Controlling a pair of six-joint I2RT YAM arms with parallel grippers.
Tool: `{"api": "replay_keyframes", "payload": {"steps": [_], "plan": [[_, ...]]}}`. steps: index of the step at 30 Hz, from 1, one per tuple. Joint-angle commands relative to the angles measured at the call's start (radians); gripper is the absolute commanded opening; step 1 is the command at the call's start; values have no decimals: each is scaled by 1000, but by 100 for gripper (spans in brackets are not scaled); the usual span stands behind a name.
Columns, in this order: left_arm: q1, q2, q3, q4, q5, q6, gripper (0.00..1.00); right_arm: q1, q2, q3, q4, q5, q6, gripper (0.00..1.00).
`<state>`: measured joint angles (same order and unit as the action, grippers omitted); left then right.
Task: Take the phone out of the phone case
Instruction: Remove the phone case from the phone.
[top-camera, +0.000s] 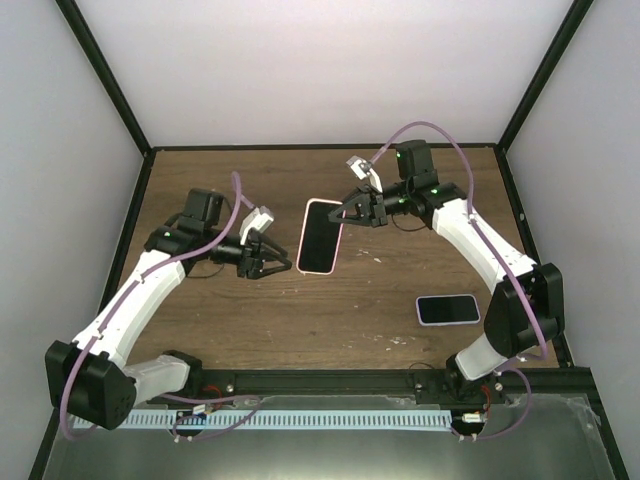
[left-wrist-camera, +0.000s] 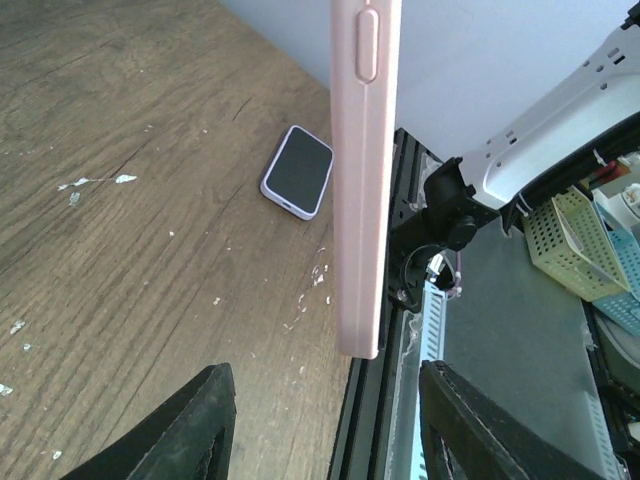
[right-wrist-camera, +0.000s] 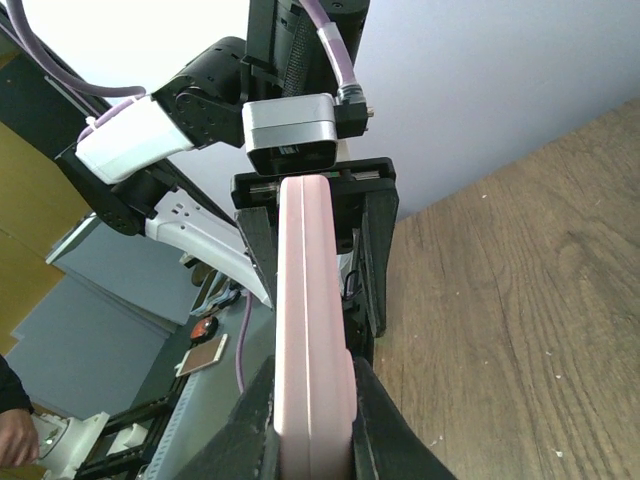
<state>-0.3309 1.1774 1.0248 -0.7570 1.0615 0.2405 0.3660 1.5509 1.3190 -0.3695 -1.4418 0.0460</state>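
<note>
From my screen the phone (top-camera: 318, 238) sits in its pink case (top-camera: 303, 262), screen up, over the middle of the table (top-camera: 220, 320). It is held clear of the wood. The right gripper (top-camera: 352, 207) is clenched on the case's far right corner, and its wrist view shows the pink edge pinched between both fingers.

The left gripper (top-camera: 282, 263) is at the case's near left corner. Its jaws are released, both just short of the case edge and touching neither face (the left wrist view shows a gap before the case).

A second phone (top-camera: 447, 309) in a lilac case lies flat, well to the right of the pink case and nearer the arm bases, apart from both grippers. A green basket (left-wrist-camera: 575, 245) stands beyond the table edge on that same side. White specks mark the wood near the case.
</note>
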Motion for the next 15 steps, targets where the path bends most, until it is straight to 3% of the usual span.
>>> {"api": "replay_keyframes", "payload": {"steps": [1, 15], "plan": [[-7, -9, -8, 8, 30, 27, 52, -7, -27, 13, -4, 7, -13, 1], [-71, 37, 1, 63, -69, 53, 47, -7, -56, -1, -49, 47, -91, 1]]}}
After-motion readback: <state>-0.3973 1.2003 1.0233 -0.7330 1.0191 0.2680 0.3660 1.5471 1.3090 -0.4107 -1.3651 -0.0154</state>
